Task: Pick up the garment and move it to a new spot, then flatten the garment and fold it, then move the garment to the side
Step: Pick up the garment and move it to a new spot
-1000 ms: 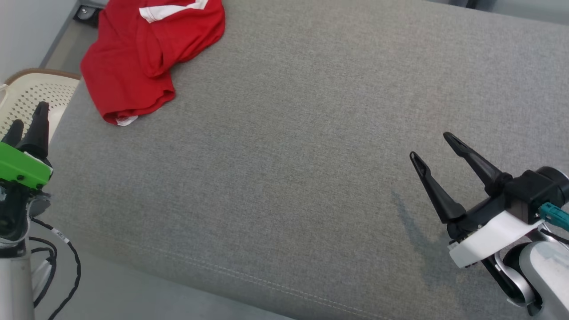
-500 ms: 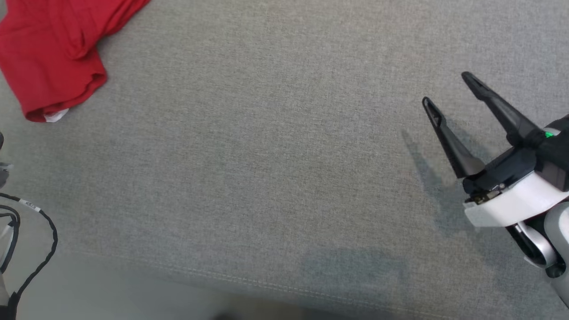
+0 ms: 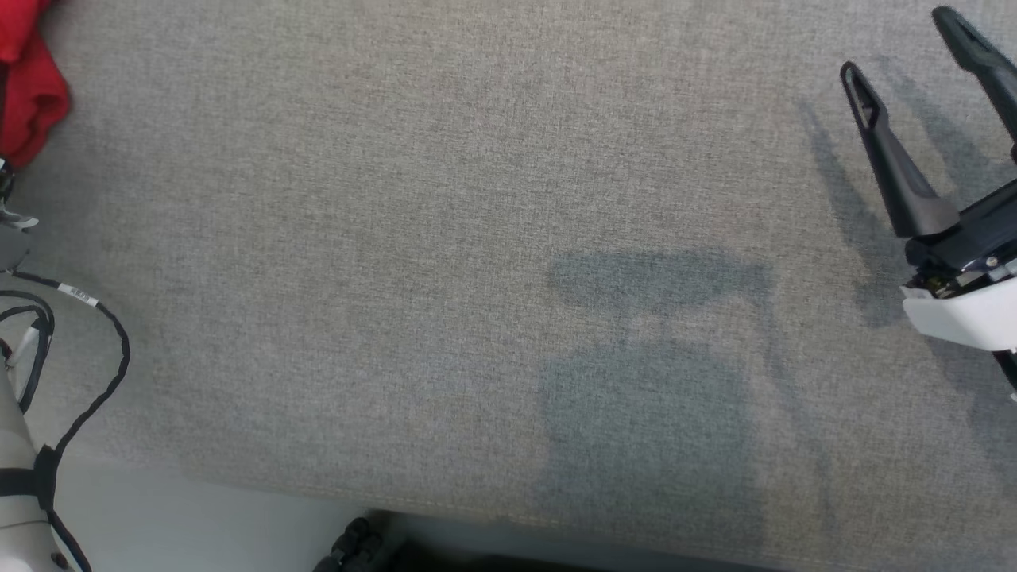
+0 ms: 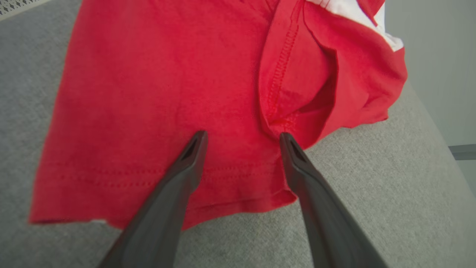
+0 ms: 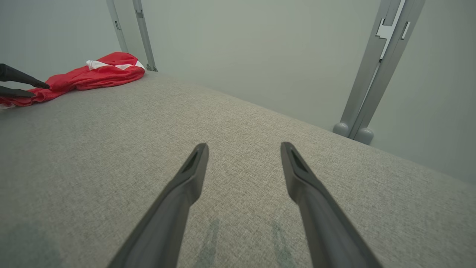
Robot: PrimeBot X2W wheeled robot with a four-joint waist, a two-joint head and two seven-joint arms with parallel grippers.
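Observation:
The garment (image 4: 167,85) is a red shirt with white trim, crumpled on the grey upholstered surface (image 3: 445,238). In the head view a small part of the garment (image 3: 28,95) shows at the top left edge. My left gripper (image 4: 241,137) hangs open just above its hem, nothing between the fingers. From the right wrist view the garment (image 5: 89,76) lies far off at the left, with the left gripper's fingertips (image 5: 35,85) over its near end. My right gripper (image 3: 902,44) is open over bare fabric at the top right; its own view shows the right gripper (image 5: 243,147) empty.
The surface's front edge (image 3: 397,500) runs along the bottom of the head view, with pale floor below. A black cable (image 3: 95,389) loops at the left beside my left arm. A grey wall and metal uprights (image 5: 375,70) stand behind the surface's far edge.
The head camera has swung right and down, so the garment has slid to the left edge of that view. The right gripper now sits lower and further right, still open.

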